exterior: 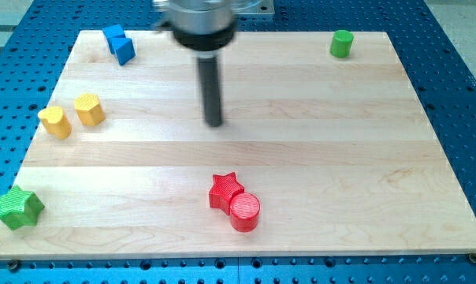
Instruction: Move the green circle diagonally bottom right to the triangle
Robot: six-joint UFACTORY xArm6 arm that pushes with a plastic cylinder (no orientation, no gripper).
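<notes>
Eight blocks dot the counter (427,158). Left to right: blue pieces (120,43) near the top-left corner, the tip (214,123) mid-counter, well apart from the green circle (342,43) at the top-right corner. No jaws here (just a rod). The approach step looks pending; I can't make out a triangle.

Wooden table (317,158) on a blue perforated base (459,95). My tip (214,123) sits on bare wood near the middle, well apart from every block. Green circle (342,43) upright at the view's top right. Blue block (119,43), shape unclear, at the top left. Two yellow blocks side by side at the left: yellow heart (56,122) and yellow block (89,109). Green star (19,208) at the bottom-left corner. Red star (224,190) touching red circle (244,211) at the bottom centre
</notes>
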